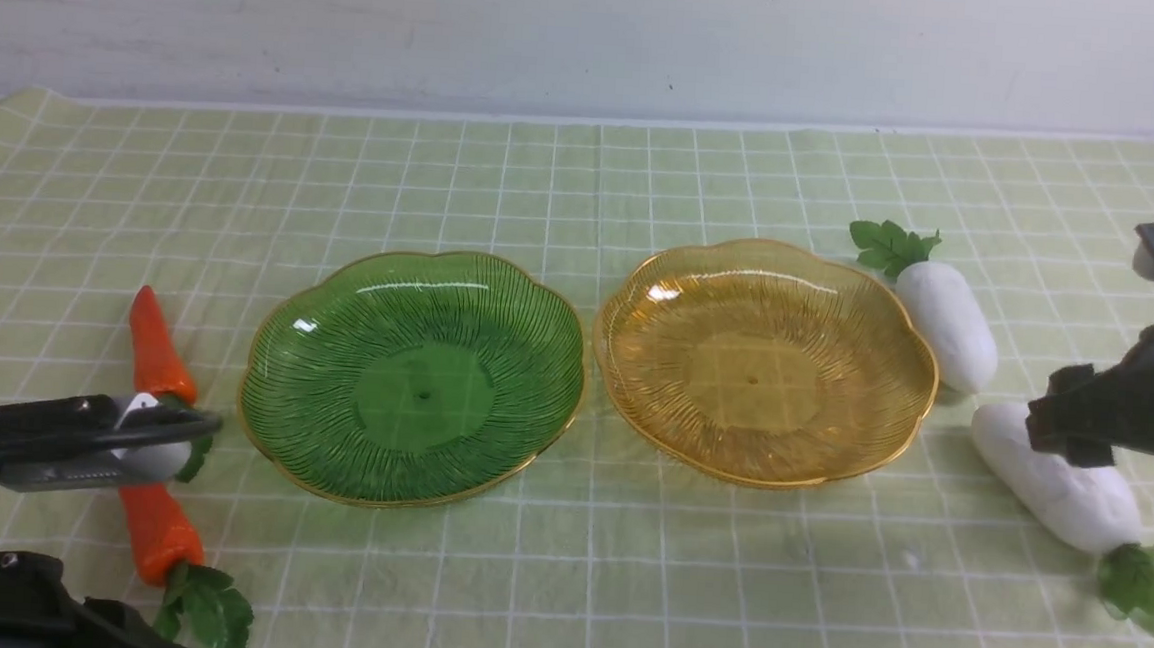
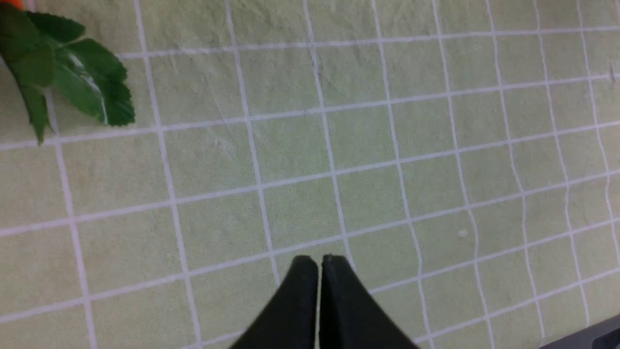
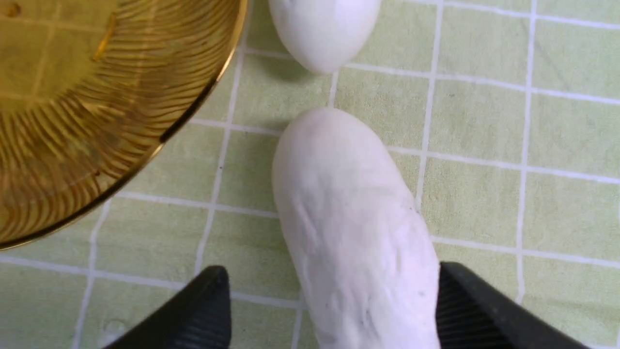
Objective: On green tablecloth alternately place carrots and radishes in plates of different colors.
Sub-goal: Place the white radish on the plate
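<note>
On the green tablecloth [image 1: 561,584] a green plate [image 1: 413,379] and an amber plate [image 1: 765,361] lie side by side, both empty. Two carrots [image 1: 157,343] [image 1: 159,529] rest left of the green plate. My left gripper [image 1: 202,425] hovers in front of them, shut and empty; its wrist view shows the gripper [image 2: 319,261] over bare cloth near a carrot's leaf tuft [image 2: 72,72]. Two radishes [image 1: 943,311] [image 1: 1058,484] lie right of the amber plate. My right gripper [image 1: 1066,434] [image 3: 333,274] is open and hovers above the nearer radish [image 3: 353,232].
A pale wall runs behind the cloth's far edge. In the right wrist view the amber plate's rim [image 3: 193,111] lies close beside the nearer radish, and the other radish's tip [image 3: 324,29] lies just beyond it.
</note>
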